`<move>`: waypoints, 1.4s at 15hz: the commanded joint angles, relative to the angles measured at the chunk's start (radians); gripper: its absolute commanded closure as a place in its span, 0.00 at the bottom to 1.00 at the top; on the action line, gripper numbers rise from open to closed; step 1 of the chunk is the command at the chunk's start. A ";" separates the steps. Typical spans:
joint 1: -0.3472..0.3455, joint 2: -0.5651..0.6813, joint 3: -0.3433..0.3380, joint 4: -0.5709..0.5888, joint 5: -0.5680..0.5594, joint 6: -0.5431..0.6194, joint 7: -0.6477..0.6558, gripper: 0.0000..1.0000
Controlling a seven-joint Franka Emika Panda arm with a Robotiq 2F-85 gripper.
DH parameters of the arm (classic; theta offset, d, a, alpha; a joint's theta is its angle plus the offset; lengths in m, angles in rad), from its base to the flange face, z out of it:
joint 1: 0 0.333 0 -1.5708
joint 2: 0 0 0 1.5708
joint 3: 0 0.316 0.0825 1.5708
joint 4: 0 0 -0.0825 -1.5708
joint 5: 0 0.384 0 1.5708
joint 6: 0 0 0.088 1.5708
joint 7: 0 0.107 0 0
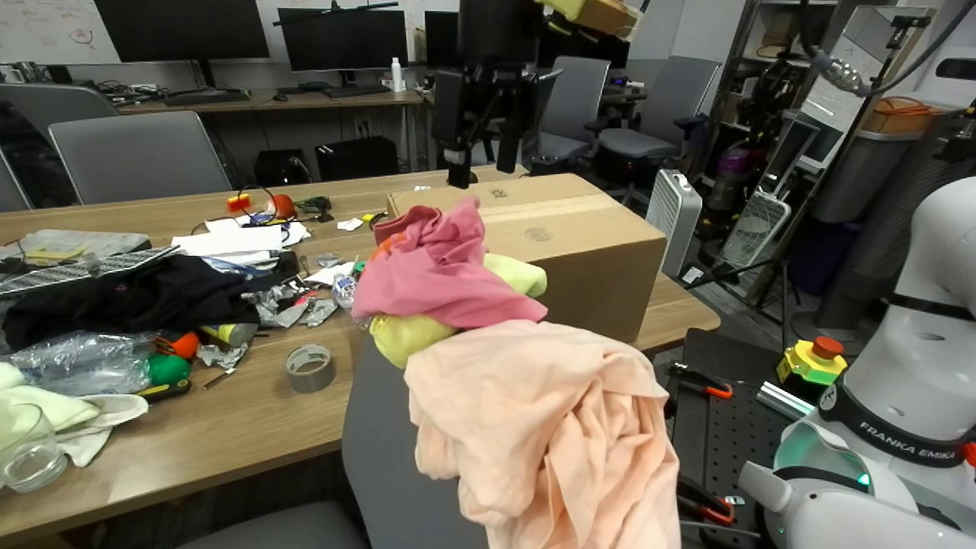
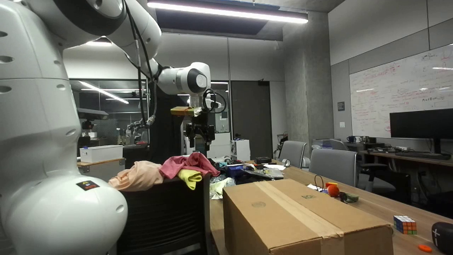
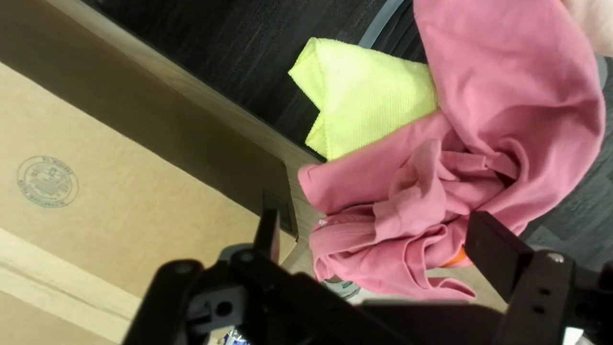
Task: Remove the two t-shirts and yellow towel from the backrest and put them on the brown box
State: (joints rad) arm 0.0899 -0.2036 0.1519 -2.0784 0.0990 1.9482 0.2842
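I'm hovering the gripper [image 3: 376, 237] above the pink t-shirt [image 3: 455, 167], jaws spread wide, holding nothing. The shirt's lying partly over the yellow towel [image 3: 373, 100] on the backrest [image 1: 389, 442], peach t-shirt [image 1: 526, 396] touching it. I'm planning on pink first: targeting the bunched folds, pinching shallow so the towel isn't coming along, lifting clear before crossing to the brown box [image 2: 262, 212].

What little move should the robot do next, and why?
Probably lower the tool toward the pink shirt: the tool's jaws are open and empty above that shirt, which shows between them in the wrist view. The shirt also lies over part of the yellow towel, so taking it first seems sensible.
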 commanded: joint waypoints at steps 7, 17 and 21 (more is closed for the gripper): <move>0.016 0.067 0.037 0.016 -0.071 0.050 0.175 0.00; 0.044 0.067 0.062 0.000 -0.088 0.150 0.164 0.00; 0.047 0.082 0.063 -0.001 -0.085 0.159 0.164 0.00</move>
State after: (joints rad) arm 0.1265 -0.1314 0.2132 -2.0806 0.0251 2.0778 0.4345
